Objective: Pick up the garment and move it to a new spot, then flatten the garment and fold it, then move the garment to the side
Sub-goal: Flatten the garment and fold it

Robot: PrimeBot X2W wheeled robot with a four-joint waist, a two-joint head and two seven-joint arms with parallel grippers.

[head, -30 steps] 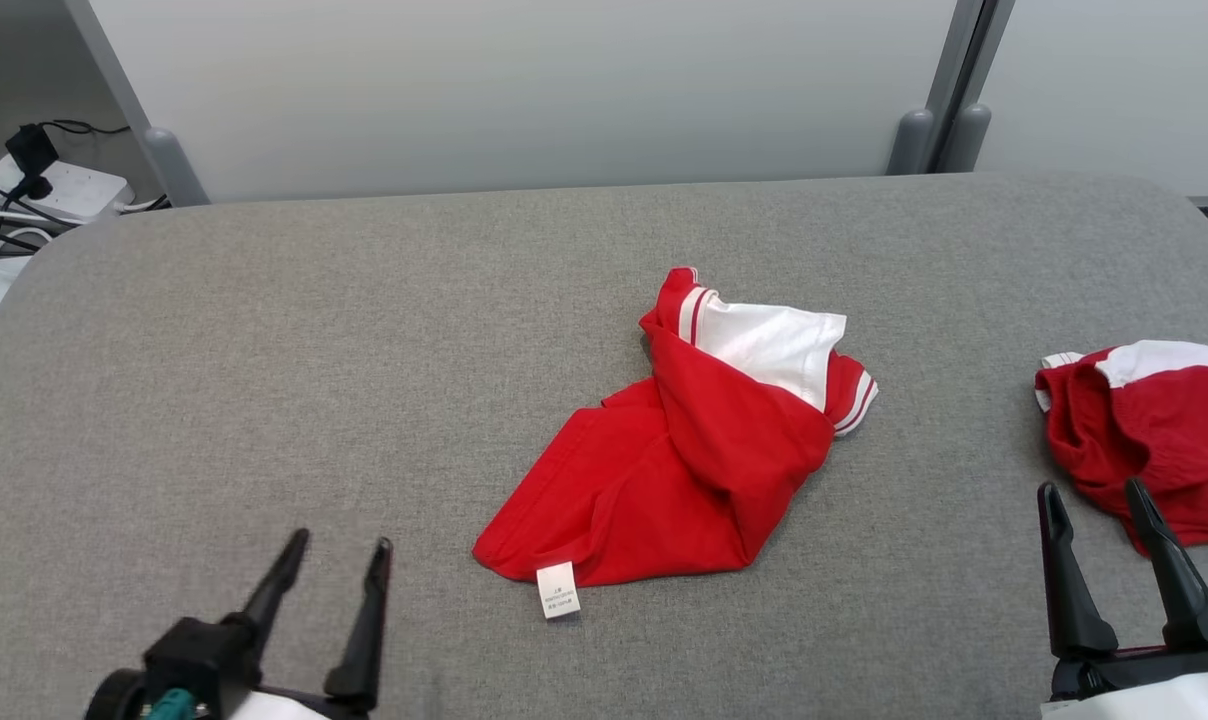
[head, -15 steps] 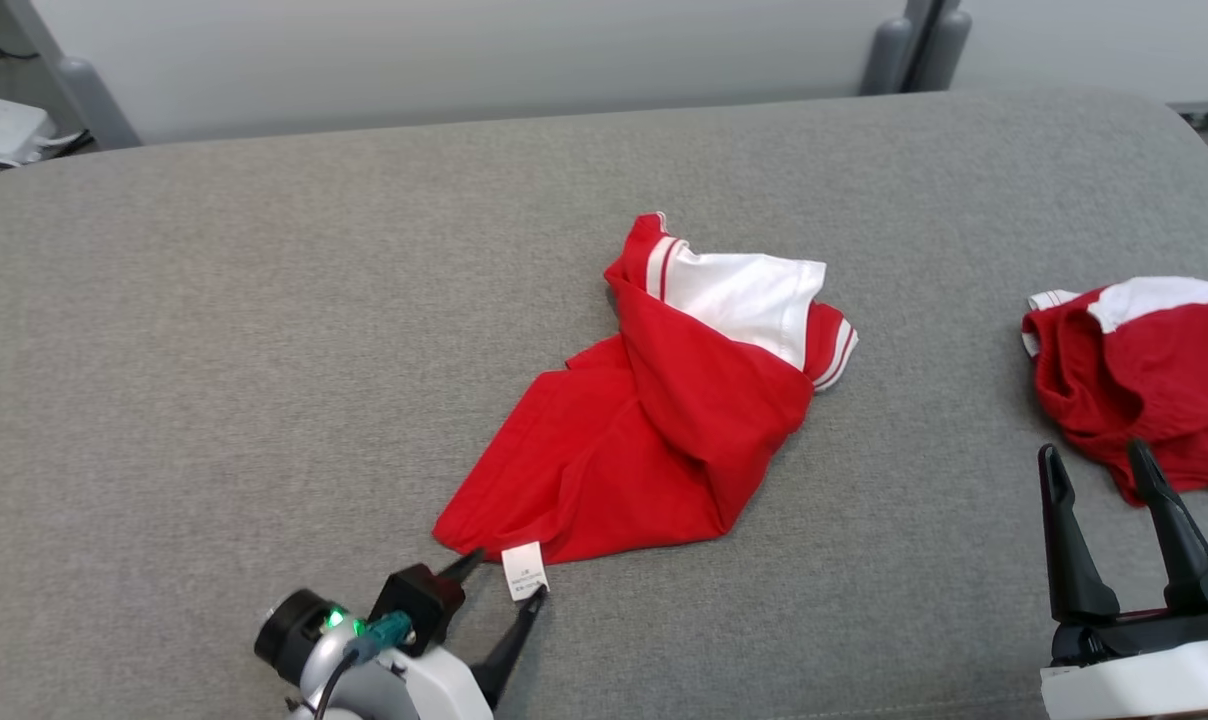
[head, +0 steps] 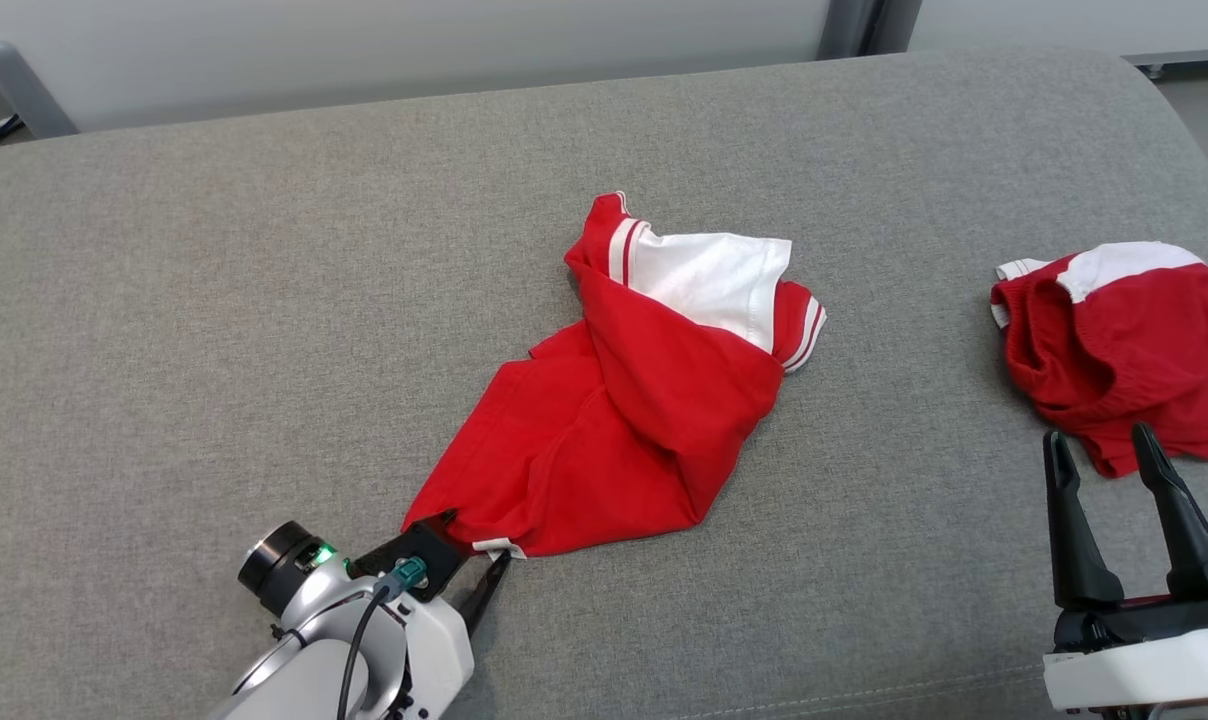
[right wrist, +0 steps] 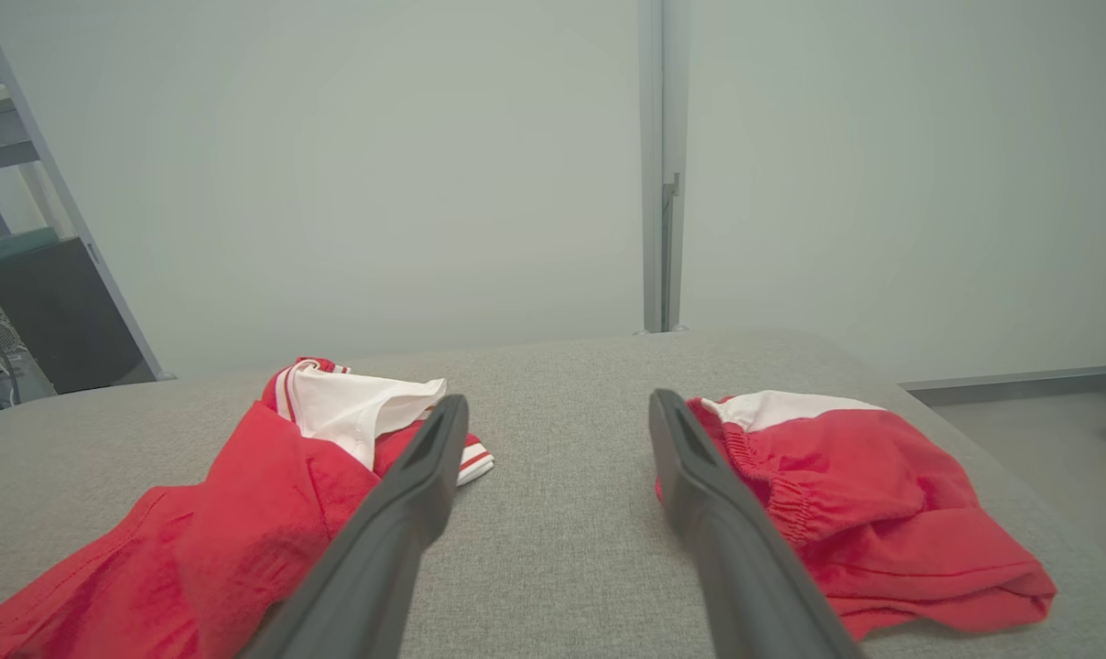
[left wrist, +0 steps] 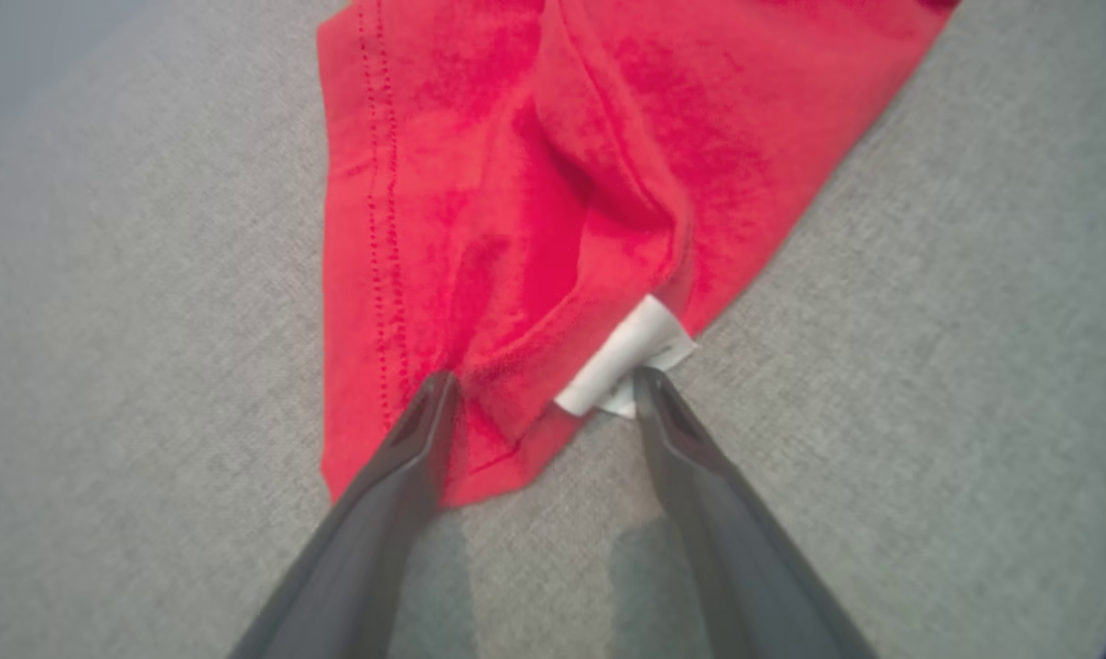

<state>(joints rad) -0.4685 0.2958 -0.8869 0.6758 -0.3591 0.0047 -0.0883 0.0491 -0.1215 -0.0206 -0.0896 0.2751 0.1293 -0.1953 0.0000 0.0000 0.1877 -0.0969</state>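
Grey woven upholstery [head: 214, 300] spreads under everything I see. At the left, my left gripper [head: 479, 540] is down at the near corner of the crumpled red fabric garment with a white panel and red-and-white striped cuffs [head: 624, 420], which lies around the middle of the surface. My fingers there stand wide apart and clamp nothing. In the left wrist view one fingertip rests on the stitched red hem, and the other touches the small white sewn-in care label [left wrist: 622, 366], which is curled over so that I cannot read any print on it. Further right, my right gripper [head: 1098, 437] is held over the surface, fingers spread and empty, just short of a second bunched red garment with a white band [head: 1114, 350] lying near the right edge.
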